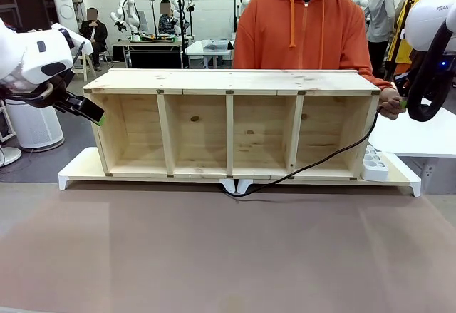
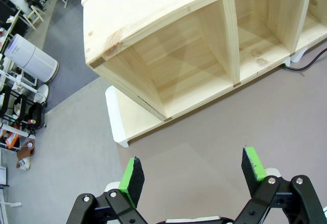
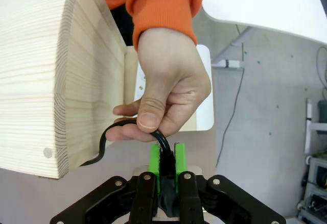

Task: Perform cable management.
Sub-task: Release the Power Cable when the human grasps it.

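The black cable (image 1: 335, 153) runs from the right end of the wooden shelf (image 1: 231, 80) down across its front to a loop at the table's middle. Its white power strip (image 1: 375, 163) lies by the shelf's right foot. In the right wrist view the cable (image 3: 162, 150) sits pinched between the green pads, so my right gripper (image 3: 166, 162) is shut on it, and a person's hand (image 3: 166, 89) in an orange sleeve also holds it just above. My left gripper (image 2: 191, 175) hangs open off the shelf's left end, holding nothing; it also shows in the front view (image 1: 96, 115).
The shelf stands on a pale wooden base board (image 1: 75, 172). The brown table top (image 1: 228, 256) spreads in front. A person in an orange hoodie (image 1: 306, 28) stands behind the shelf. A white table (image 1: 420, 135) is at the right.
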Tool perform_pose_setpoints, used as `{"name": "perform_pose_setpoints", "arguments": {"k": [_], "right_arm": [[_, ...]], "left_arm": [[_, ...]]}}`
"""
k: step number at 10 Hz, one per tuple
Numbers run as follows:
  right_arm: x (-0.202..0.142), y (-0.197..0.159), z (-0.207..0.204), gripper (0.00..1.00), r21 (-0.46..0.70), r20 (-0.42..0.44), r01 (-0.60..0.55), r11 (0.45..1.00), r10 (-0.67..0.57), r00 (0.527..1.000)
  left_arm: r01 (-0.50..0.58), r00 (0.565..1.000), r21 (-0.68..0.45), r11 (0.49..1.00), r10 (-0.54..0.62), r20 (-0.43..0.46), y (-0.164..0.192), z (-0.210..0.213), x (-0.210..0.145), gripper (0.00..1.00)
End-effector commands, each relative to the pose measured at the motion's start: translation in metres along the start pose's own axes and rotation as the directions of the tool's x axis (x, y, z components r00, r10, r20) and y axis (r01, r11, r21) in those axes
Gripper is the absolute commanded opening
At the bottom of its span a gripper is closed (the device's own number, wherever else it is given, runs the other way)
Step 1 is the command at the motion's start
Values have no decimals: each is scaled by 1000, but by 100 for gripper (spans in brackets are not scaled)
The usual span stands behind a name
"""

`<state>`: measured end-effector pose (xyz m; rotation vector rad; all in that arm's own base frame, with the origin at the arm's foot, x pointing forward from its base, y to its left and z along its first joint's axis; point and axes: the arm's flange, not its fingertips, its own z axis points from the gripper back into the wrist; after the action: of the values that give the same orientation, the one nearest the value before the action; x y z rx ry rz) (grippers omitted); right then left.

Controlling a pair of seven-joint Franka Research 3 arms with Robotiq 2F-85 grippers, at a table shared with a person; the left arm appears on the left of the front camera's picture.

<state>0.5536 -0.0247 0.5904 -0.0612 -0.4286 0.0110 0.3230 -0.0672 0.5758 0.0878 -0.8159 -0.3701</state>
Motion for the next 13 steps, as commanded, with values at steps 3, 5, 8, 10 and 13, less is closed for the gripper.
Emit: {"name": "perform_pose_setpoints", "arguments": {"k": [3,5,8,10,13], "right_arm": [[0,0,0,14,1,0,1,1000,-1,1000],[0,0,-1,34,1,-20,-4,1000,4,1000],[1,0,0,74,-3,-27,-3,1000,3,1000],[1,-1,-1,94,-3,-28,-3,1000,3,1000],[0,0,-2,85,-14,-27,-28,1000,27,999]], "left_arm": [[-2,1000,-5,1000,2,0,1,0,0,100],[-2,1000,-5,1000,2,0,1,0,0,100],[-2,1000,-5,1000,2,0,1,0,0,100],[-2,1000,-5,1000,2,0,1,0,0,100],[-2,1000,-5,1000,2,0,1,0,0,100]]}}
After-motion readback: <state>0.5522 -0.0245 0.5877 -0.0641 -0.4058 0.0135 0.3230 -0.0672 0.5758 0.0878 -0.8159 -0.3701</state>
